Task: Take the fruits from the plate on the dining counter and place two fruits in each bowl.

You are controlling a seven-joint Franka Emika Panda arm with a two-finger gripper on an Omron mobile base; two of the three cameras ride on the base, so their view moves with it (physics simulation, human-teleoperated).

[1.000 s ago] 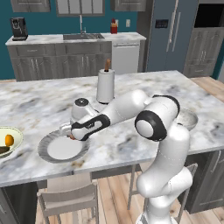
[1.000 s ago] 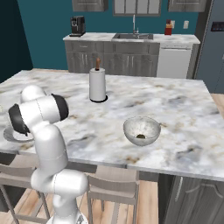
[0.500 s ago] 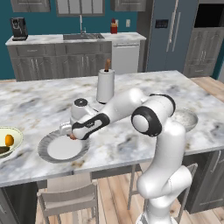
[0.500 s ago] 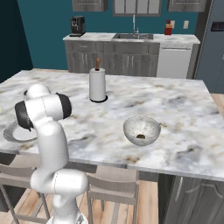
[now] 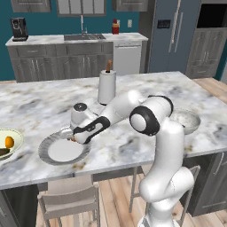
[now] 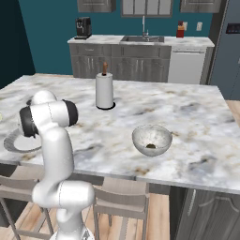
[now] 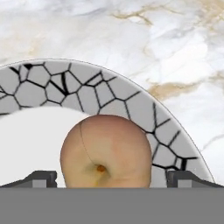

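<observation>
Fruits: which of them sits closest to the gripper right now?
The peach on the plate, lying between the open gripper tips. The orange and green one are off in the cream-green bowl, and another sits in the grey bowl.

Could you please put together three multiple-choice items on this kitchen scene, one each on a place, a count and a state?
1. Where is the paper towel roll?
A. upright on the dining counter
B. in the sink
C. on a stool

2. How many fruits lie on the plate?
A. none
B. one
C. three

3. How do the gripper jaws stand?
A. shut on nothing
B. open, either side of the peach
C. clamped on the plate rim

Answers: 1 A, it stands on the marble in both base views. 2 B, only the peach is there. 3 B, the hand view shows a tip on each side of it.
</observation>
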